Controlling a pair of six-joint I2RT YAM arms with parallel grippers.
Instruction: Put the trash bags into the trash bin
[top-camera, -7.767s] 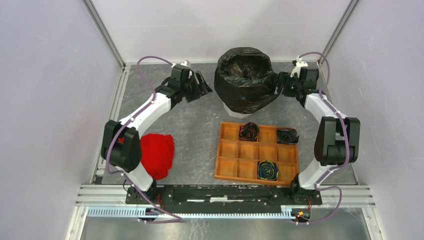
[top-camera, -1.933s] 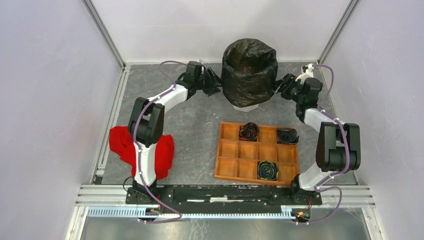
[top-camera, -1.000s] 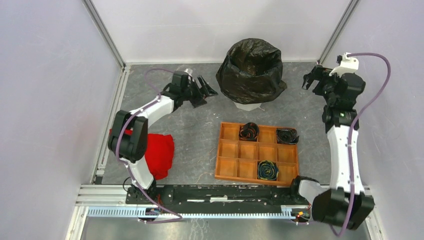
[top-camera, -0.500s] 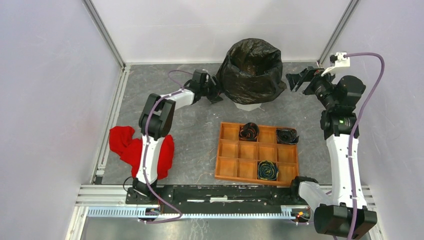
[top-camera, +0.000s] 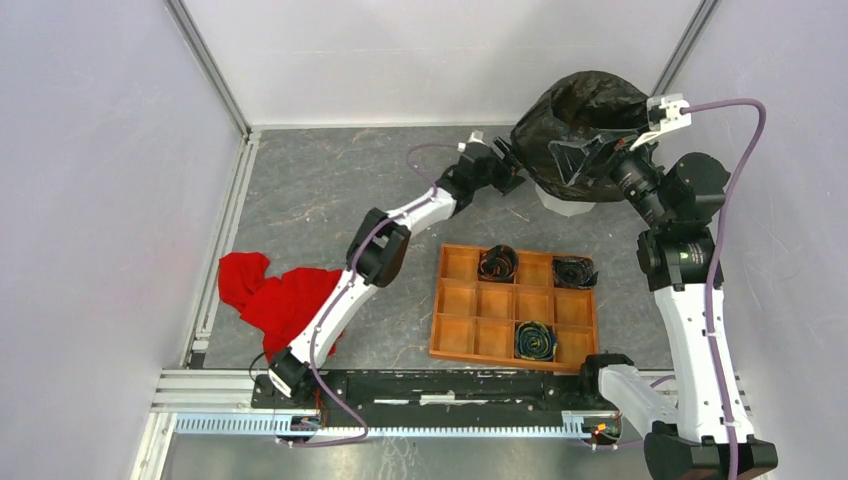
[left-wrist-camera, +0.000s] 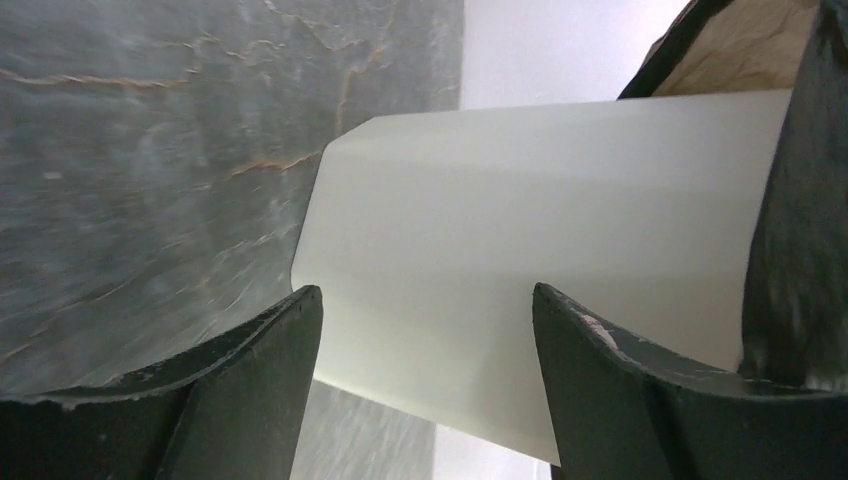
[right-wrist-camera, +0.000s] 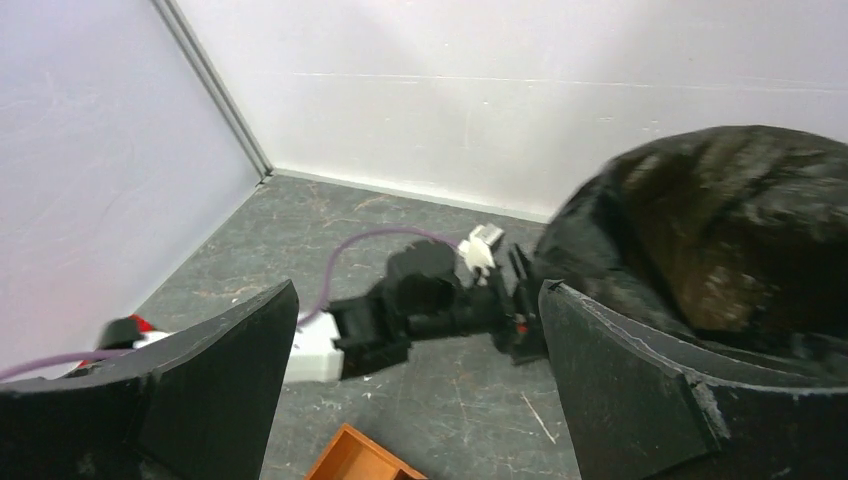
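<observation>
Standing near the table's far right corner, the white faceted trash bin is wearing a black trash bag over its rim and upper walls. The left gripper is reaching low at the bin's left side, jaws apart, with bare white wall just ahead. The right gripper is hovering at the bagged rim, spread wide, holding nothing. Three rolled black bags are sitting in the orange compartment tray.

Lab test enclosure: white panel walls, aluminium frame rails.
</observation>
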